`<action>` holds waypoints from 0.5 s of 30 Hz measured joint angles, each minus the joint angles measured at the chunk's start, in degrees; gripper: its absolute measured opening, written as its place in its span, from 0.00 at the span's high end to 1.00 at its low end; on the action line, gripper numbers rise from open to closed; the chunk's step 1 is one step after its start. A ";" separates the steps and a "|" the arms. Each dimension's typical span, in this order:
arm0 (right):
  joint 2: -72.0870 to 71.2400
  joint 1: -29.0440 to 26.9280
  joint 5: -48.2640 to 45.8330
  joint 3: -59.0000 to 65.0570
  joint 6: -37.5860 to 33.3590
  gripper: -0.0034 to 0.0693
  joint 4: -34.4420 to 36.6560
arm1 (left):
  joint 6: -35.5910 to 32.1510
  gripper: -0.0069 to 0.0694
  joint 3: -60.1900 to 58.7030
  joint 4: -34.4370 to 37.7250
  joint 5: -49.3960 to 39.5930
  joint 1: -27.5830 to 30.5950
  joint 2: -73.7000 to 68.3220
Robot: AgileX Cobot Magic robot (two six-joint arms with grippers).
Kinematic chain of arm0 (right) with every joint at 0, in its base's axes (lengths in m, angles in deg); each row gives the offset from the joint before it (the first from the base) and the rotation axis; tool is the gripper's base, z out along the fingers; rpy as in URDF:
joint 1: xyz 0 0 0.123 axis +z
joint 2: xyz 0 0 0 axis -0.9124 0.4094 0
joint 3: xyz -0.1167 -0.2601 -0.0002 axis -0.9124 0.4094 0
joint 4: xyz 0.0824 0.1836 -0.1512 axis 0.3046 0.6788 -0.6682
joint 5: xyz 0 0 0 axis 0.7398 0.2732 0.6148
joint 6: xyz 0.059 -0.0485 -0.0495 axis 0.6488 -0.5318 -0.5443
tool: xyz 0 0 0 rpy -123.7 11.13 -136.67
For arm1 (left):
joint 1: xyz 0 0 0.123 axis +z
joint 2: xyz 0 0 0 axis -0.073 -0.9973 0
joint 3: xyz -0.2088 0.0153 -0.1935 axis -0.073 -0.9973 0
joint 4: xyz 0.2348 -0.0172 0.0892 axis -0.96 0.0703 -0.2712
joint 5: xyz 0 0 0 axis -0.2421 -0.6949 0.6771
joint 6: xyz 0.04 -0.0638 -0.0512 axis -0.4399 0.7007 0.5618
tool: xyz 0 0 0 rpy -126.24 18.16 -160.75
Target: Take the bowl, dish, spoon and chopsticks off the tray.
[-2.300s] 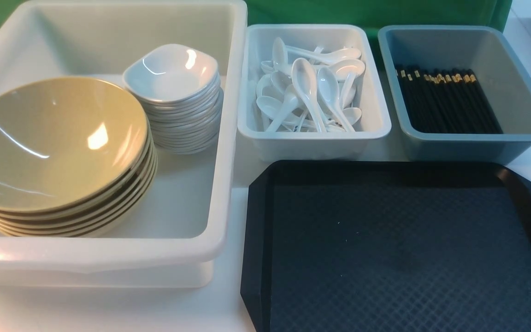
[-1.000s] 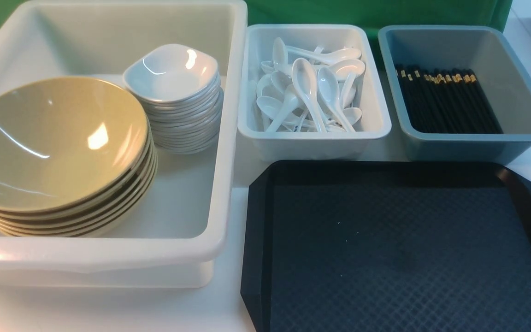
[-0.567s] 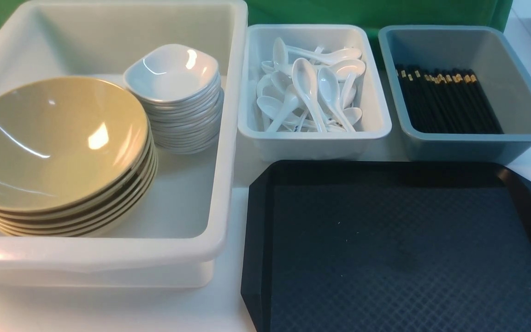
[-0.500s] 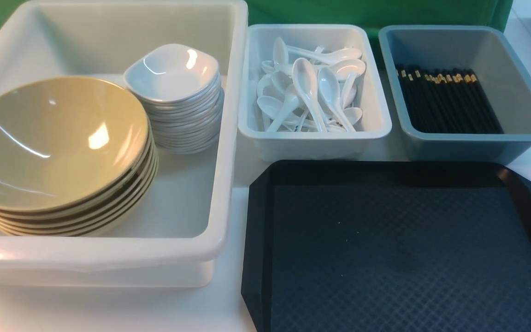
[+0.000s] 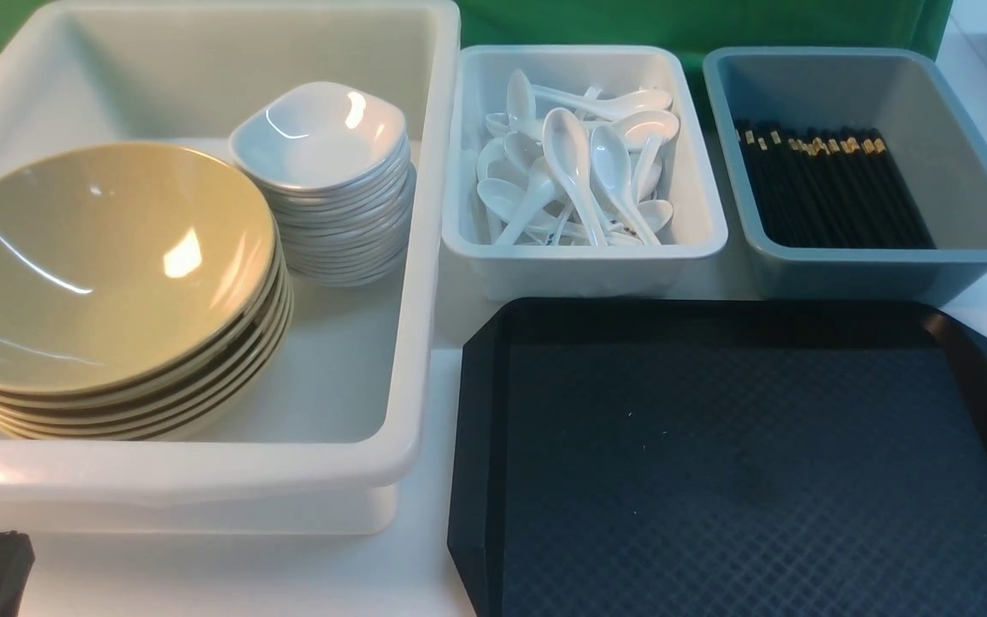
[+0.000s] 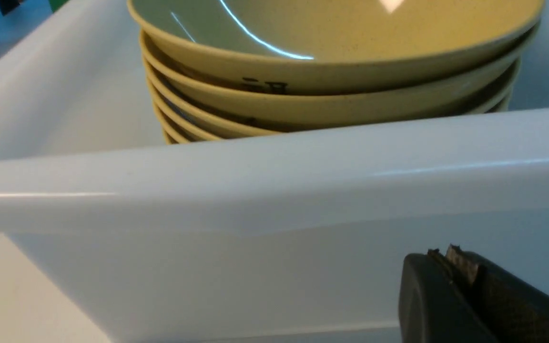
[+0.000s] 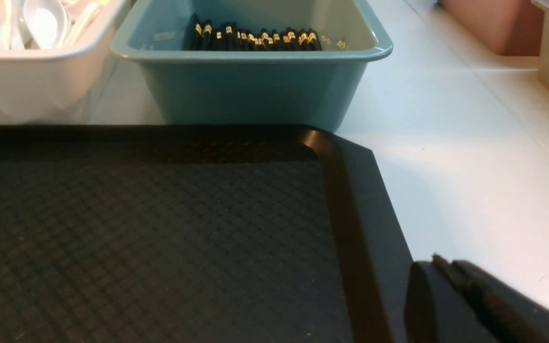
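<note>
The large black diamond-textured plastic tray (image 5: 742, 463) lies bare at near right, so the clearing looks done; the khaki glossy bowl (image 5: 99, 257) tops its stack in the big white tub (image 5: 202, 471), the small white dish (image 5: 318, 137) tops the stack behind it, the white spoons (image 5: 575, 167) fill the middle white bin, the black chopsticks (image 5: 828, 188) lie in the grey-blue bin (image 5: 870, 257); next, probably only parking. The left gripper (image 6: 451, 267) sits low before the tub's near wall, jaws together, empty; the right gripper (image 7: 446, 276) hovers at the tray's right rim, jaws practically together, empty.
</note>
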 joint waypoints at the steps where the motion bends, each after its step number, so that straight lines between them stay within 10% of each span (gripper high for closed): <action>1: 0.00 0.00 0.00 0.00 0.00 0.85 0.00 | 0.32 0.92 0.00 0.11 0.00 0.00 0.00; 15: 0.00 0.00 0.00 0.00 0.00 0.85 0.00 | 0.50 0.92 0.00 0.39 -0.02 0.00 0.13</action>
